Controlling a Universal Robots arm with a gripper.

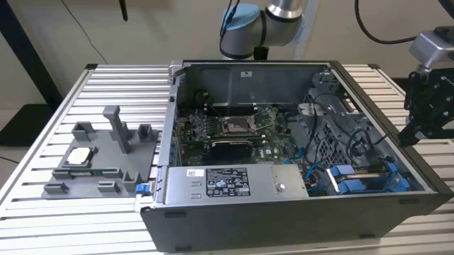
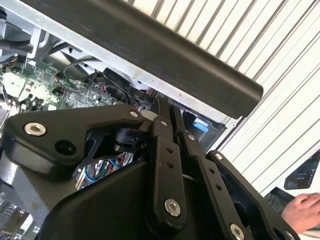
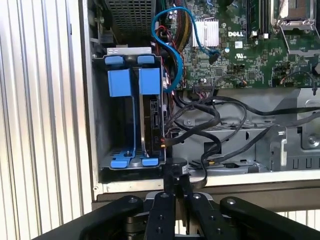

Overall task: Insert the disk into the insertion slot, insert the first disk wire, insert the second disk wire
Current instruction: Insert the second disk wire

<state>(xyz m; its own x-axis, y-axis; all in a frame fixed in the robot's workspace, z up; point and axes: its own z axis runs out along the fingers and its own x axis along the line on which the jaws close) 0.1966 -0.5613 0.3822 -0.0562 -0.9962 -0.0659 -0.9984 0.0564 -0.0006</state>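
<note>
While gripper (image 1: pixel 412 138) hung at computer case's (image 1: pixel 284 215) outer wall on exterior view's right, its fingers (image 3: pixel 165 200) were nearly closed, seemingly gripping something thin. Disk (image 3: pixel 151 117) sat upright in drive bay (image 3: pixel 98 125) inside case, just beside other blue-framed drive (image 3: pixel 120 82). Black cables (image 3: pixel 215 119) ran just beside bay; whether any was plugged into disk, could not tell.

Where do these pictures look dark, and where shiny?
In the first wrist view, the drive bay sits in shadow; in the second wrist view, the gripper looms dark and close; in the exterior view, the ribbed table catches bright light.
</note>
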